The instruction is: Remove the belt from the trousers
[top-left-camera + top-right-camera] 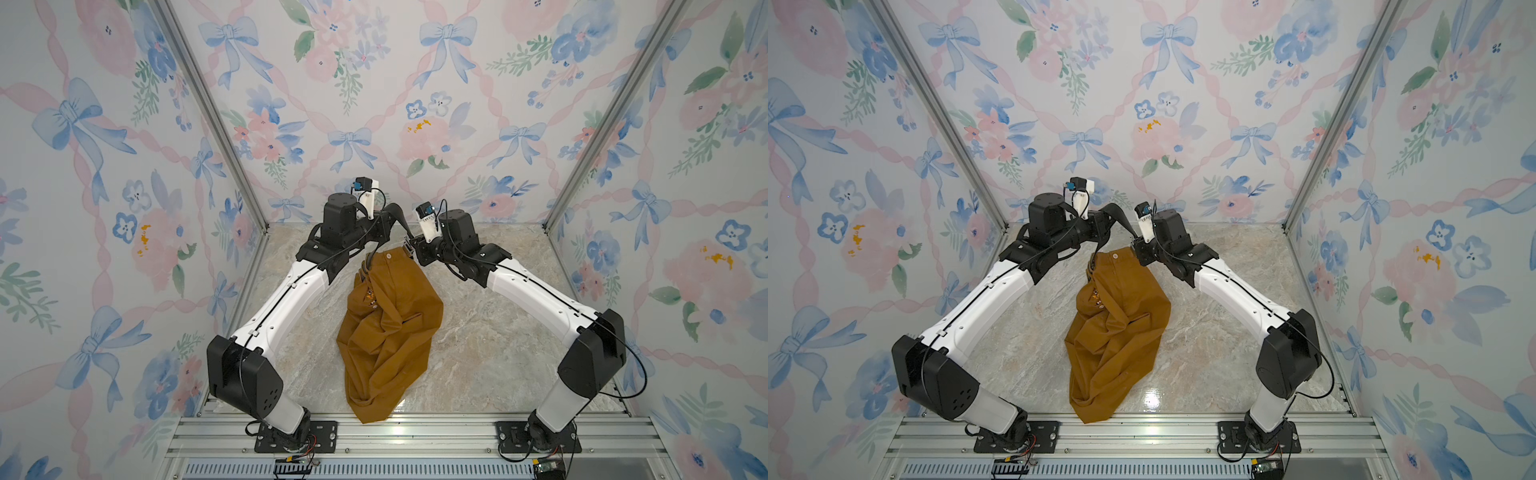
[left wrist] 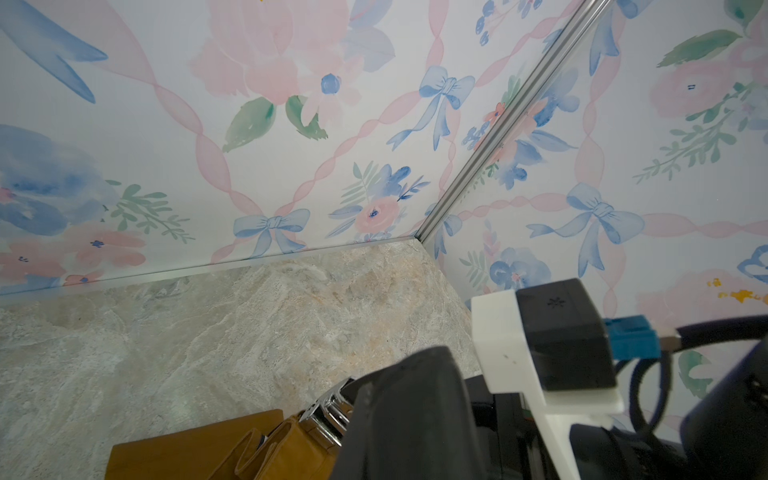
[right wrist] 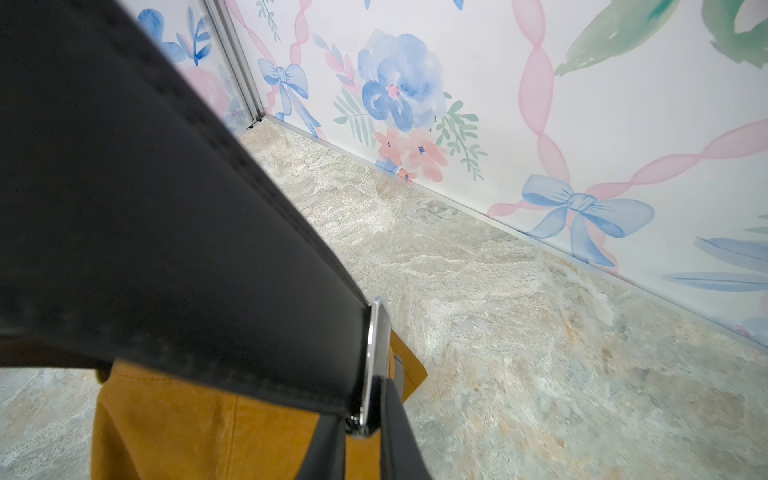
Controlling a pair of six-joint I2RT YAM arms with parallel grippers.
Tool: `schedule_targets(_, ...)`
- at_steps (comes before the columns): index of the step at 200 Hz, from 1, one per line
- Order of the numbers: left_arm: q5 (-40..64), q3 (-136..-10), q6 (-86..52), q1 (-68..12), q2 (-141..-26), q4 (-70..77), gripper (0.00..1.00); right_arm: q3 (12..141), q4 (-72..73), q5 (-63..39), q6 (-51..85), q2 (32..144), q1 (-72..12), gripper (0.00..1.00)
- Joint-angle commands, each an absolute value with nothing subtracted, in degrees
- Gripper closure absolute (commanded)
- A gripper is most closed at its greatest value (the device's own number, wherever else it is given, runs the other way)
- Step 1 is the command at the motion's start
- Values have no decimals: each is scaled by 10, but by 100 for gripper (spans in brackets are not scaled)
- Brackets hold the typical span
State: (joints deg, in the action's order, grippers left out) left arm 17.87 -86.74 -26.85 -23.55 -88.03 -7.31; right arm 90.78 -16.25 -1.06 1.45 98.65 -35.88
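**Two pincers meeting over the waistband**

In both top views I am reaching my two arms toward the far end of the tabletop (image 1: pixel 478 332), where they are almost meeting. The trousers (image 1: pixel 386 328) are lying crumpled down the middle, waistband at the far end with its white button (image 1: pixel 389 256) facing up. My left pincer (image 1: pixel 388 222) is sitting closed on the belt (image 1: pixel 398 219), whose black strap is arching from it down to my right pincer (image 1: pixel 411 245) at the waistband corner. My right pincer is standing nearly closed at the buckle end; I cannot tell from here just what it is pinching. The same layout is showing in a top view: trousers (image 1: pixel 1117 332), belt (image 1: pixel 1119 216), left pincer (image 1: pixel 1106 222), right pincer (image 1: pixel 1136 245).

In the left wrist view, the black strap (image 2: pixel 411 415) is filling the foreground close to the lens, the silver buckle (image 2: pixel 328 411) is lying beside it, touching the mustard cloth (image 2: pixel 187 457).

In the right wrist view, the wide strap (image 3: pixel 166 249) is running diagonally into the buckle (image 3: pixel 376 365), with the trousers (image 3: pixel 187 432) directly beneath. The fingers of my pincer are showing at the bottom edge, at the buckle.
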Motion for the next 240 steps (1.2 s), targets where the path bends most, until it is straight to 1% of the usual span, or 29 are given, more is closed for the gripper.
schedule_targets(1,187,-911,-306,-252,-866,33,100,902,-233,18,3,997,-372,100)
schedule_targets(23,179,-913,-304,-276,-884,33,100,920,-244,32,-13,1002,-390,100)
schedule_targets(41,186,-929,-307,-276,-888,33,100,937,-261,45,-20,1013,-397,100)
schedule_targets(65,194,-956,-319,-250,-868,33,100,931,-268,73,-22,1027,-392,100)
schedule_targets(99,237,-991,-348,-206,-857,33,100,891,-242,62,-13,1023,-381,100)
schedule_targets(122,246,-970,-354,-204,-871,33,100,884,-226,38,0,1010,-385,94)
schedule_targets(164,239,-908,-351,-211,-895,36,100,889,-199,26,1,977,-396,93)
schedule_targets(175,244,-903,-351,-211,-899,36,100,894,-200,23,-3,974,-395,88)
schedule_targets(184,246,-902,-351,-211,-902,36,100,897,-203,22,-6,975,-395,86)
schedule_targets(209,247,-905,-350,-211,-904,38,100,906,-210,22,-9,979,-394,85)
schedule_targets(226,248,-905,-350,-211,-904,38,100,907,-209,16,-8,980,-394,87)
schedule_targets(240,249,-904,-350,-211,-905,39,100,908,-208,13,-7,982,-395,85)
